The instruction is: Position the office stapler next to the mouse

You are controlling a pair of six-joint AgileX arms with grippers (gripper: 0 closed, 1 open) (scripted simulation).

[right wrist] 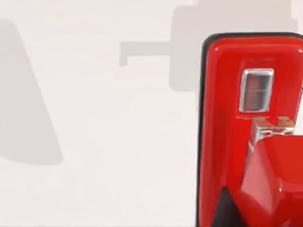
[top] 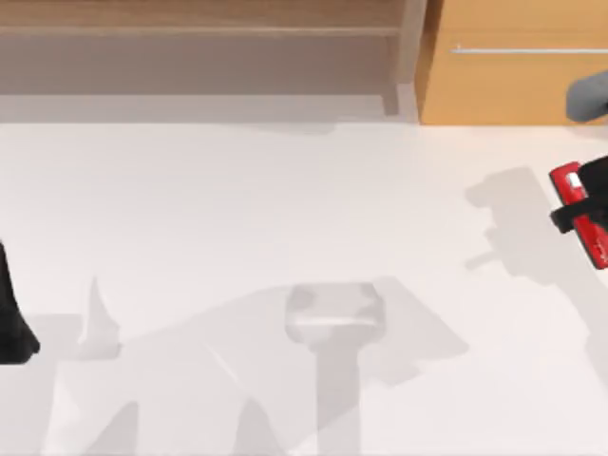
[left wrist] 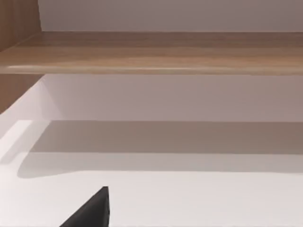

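Note:
The office stapler point(top: 568, 185) is bright red and elongated, at the far right edge of the top view. It hangs above the white table and casts a shadow to its left. My right gripper point(top: 581, 217) is shut on it, with a black finger across its body. In the right wrist view the office stapler point(right wrist: 227, 118) is close up, with a small silver plate on top. The mouse is out of view. My left gripper point(top: 11, 323) is a dark shape parked at the table's left edge, and one dark tip point(left wrist: 92, 213) of it shows in the left wrist view.
A wooden shelf unit point(top: 199, 38) runs along the back, with an orange-brown cabinet point(top: 503, 76) at the back right. A grey rounded part point(top: 589, 95) sits at the right edge above the stapler. Arm shadows cover the white table point(top: 285, 209) toward the front.

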